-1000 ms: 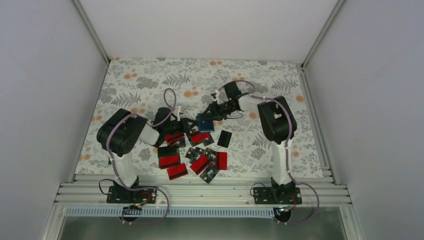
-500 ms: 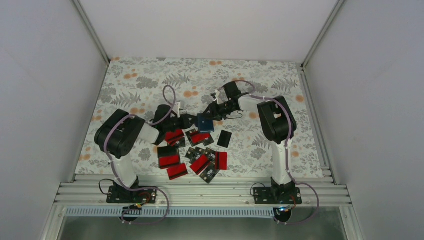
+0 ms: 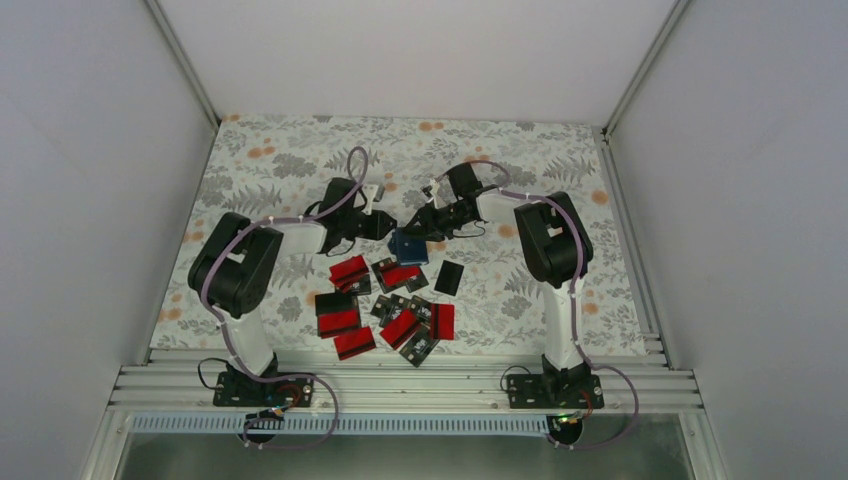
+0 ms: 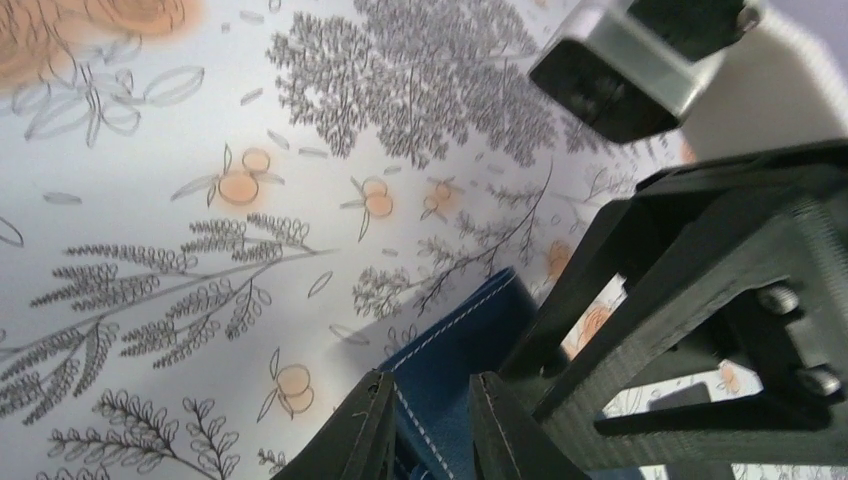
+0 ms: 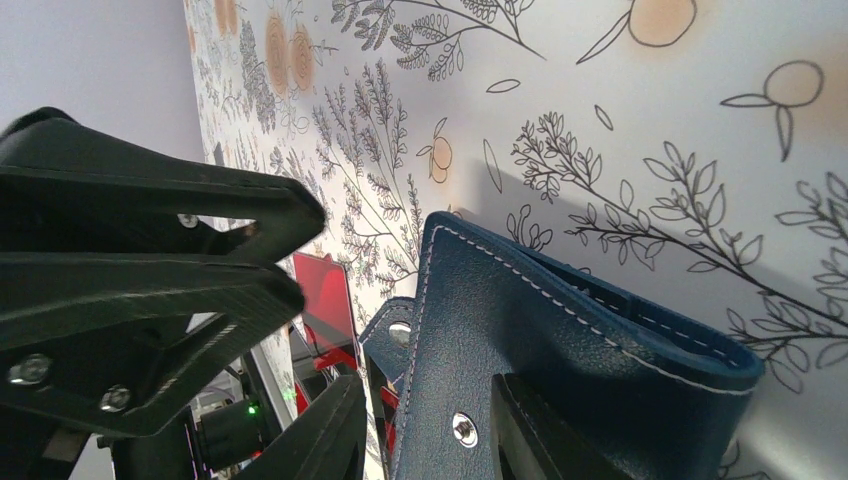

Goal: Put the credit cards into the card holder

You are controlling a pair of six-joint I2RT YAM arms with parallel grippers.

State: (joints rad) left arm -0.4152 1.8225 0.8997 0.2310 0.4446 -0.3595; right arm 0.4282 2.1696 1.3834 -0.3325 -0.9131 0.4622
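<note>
On the floral tablecloth (image 3: 280, 160), the right pincer (image 3: 420, 234) is part open over the small navy-blue leather card holder (image 3: 407, 246) at frame centre, just right of the nearly closed left pincer (image 3: 388, 228), whose hold is unclear, while the red-and-black credit cards (image 3: 385, 305) lie below.

Bright, soft, even light from above. Top view is sharp, with only faint shadows on the tablecloth (image 3: 300, 160). Right wrist view: card holder (image 5: 560, 340) stitching is crisp and it throws a soft grey shadow. Upper left of the left wrist view is blurry.
</note>
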